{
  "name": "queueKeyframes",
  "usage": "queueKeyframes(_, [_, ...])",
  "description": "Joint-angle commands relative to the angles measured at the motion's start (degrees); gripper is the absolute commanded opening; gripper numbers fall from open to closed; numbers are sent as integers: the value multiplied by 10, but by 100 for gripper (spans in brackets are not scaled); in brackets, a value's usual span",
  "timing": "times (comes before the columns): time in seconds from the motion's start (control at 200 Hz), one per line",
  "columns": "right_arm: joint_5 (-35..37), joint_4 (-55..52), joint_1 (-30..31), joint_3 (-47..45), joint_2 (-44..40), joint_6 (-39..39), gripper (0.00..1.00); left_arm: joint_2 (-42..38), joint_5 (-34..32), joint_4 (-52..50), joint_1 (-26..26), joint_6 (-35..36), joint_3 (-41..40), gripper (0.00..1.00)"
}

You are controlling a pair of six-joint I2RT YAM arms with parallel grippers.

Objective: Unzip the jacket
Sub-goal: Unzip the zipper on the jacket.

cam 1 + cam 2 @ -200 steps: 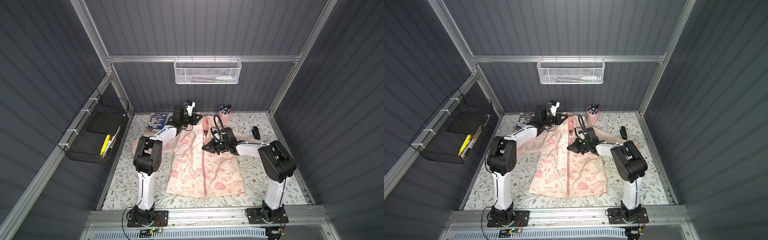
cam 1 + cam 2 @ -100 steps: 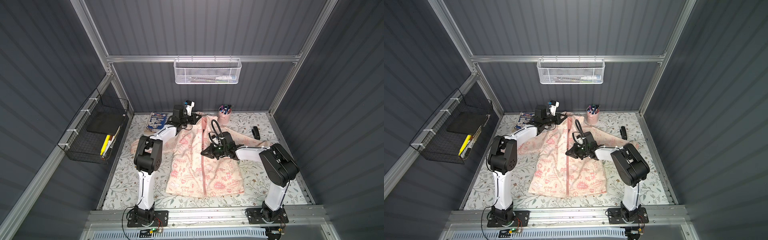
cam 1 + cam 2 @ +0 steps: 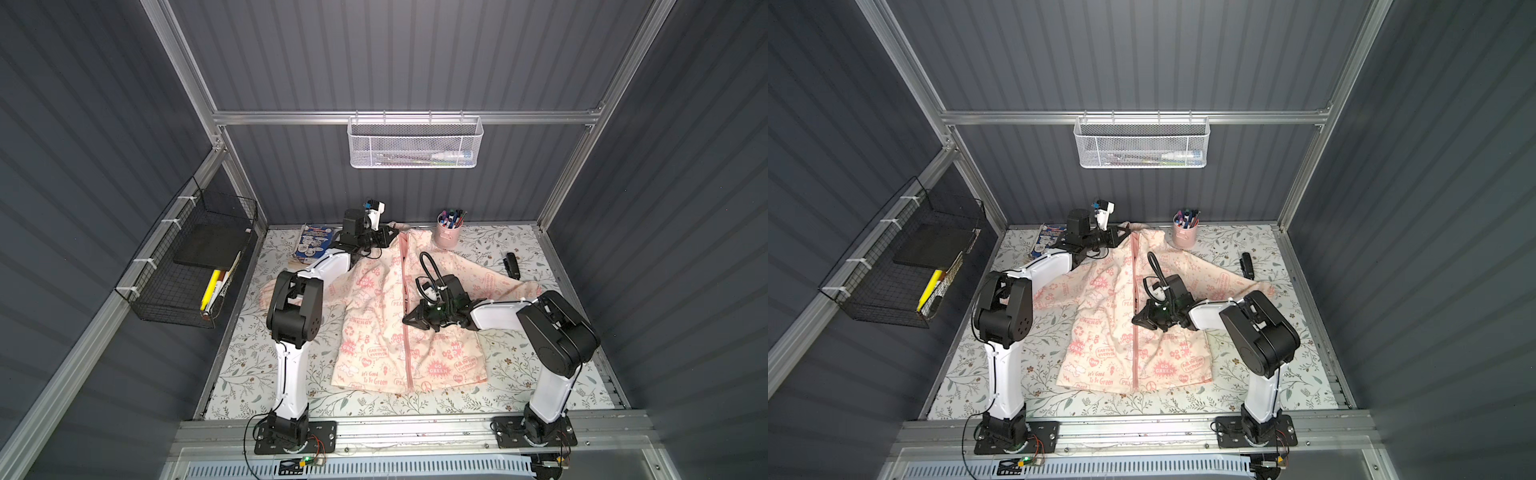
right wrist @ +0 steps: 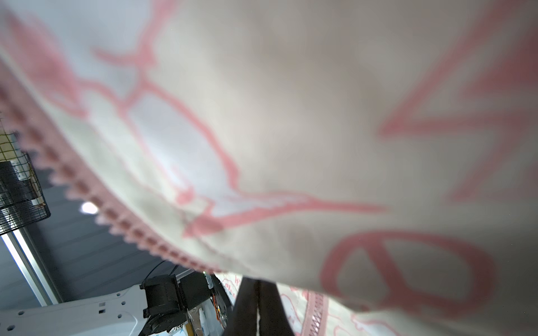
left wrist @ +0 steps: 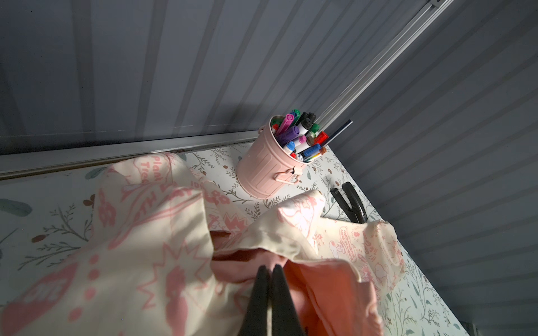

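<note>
— Where's the jacket (image 3: 374,332)?
— Spread across the middle of the tabletop (image 3: 249,374), collar (image 5: 276,244) towards the far edge.
— And the pincers?
— The left pincer (image 5: 269,269) is pinching the collar. The right pincer (image 3: 408,322) is closed at the zipper (image 3: 409,365); I can't tell what it grips.

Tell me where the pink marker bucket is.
In a top view the pink marker bucket stands on the table by the back wall, just right of the jacket's hood.

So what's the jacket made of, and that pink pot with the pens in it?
The jacket looks like soft cloth, matte cream with pink prints: it folds and wrinkles. Its zipper shows pink tape with small teeth, maybe plastic; hard to tell. The pink pot looks like painted metal with a slight sheen: stiff ribbed sides and a small handle.
</note>
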Motion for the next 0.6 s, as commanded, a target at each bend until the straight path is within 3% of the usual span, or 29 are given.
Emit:
queueKeyframes(0.0, [2,-7,7,-18,-19,9,0,5,-18,21,11,-4,22,0])
queueKeyframes(0.595, [9,11,25,-94,-51,29,0,21,-31,19,17,-4,35,0])
